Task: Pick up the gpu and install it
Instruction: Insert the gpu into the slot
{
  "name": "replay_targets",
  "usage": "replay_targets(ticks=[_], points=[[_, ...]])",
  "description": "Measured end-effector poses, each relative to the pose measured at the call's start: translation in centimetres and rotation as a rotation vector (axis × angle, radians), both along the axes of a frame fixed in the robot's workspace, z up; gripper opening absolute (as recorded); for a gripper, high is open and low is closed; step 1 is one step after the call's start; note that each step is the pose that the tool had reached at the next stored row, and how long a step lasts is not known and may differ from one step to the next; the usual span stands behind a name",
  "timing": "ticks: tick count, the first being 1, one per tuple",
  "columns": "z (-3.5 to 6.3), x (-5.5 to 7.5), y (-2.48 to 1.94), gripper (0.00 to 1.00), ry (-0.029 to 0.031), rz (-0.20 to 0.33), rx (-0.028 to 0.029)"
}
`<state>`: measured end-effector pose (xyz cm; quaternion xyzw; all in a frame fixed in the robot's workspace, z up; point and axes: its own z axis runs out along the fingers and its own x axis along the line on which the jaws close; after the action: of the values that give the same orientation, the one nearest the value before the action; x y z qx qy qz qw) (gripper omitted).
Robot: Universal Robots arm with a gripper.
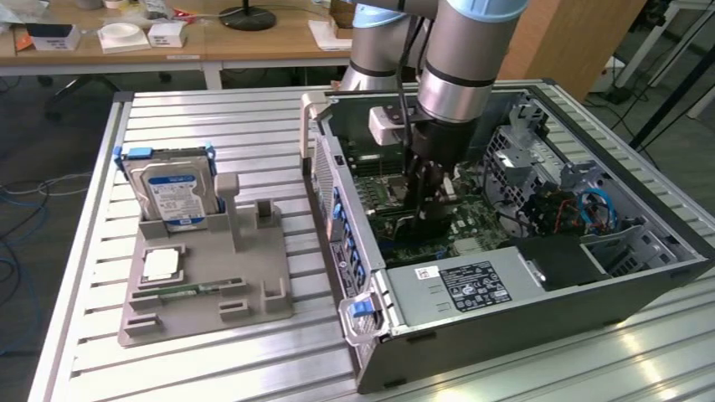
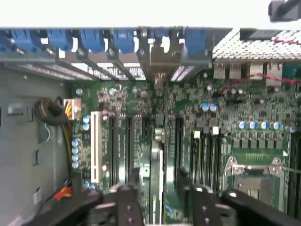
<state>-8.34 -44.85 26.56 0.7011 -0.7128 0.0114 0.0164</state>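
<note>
The robot's hand (image 2: 160,207) is reaching down inside the open computer case (image 1: 491,318), its fingers (image 2: 127,207) spread wide. The gpu (image 2: 156,174) is standing edge-on in a motherboard (image 2: 225,122) slot between them, not gripped.

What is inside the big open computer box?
Inside the computer case sits a green motherboard, the gpu standing edge-on in a slot between the open gripper, and cables. The arm hides parts underneath.

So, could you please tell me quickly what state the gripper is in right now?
Gripper: fingers open, one on each side of the gpu, which stands edge-up on the motherboard inside the computer case; not clamped on it.
</note>
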Motion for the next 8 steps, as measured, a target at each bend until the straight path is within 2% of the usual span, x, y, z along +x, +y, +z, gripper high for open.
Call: replay_targets(ticks=[1,2,4,5,8], points=[[0.00,0.00,0.00,0.38,0.0000,0.000,0.0001],[0.00,0.00,0.00,0.38,0.0000,0.000,0.0004],[0.01,0.00,0.00,0.27,0.0001,0.000,0.0006],[0.01,0.00,0.00,0.27,0.0001,0.000,0.0008],[0.01,0.00,0.00,0.15,0.0001,0.000,0.0014]])
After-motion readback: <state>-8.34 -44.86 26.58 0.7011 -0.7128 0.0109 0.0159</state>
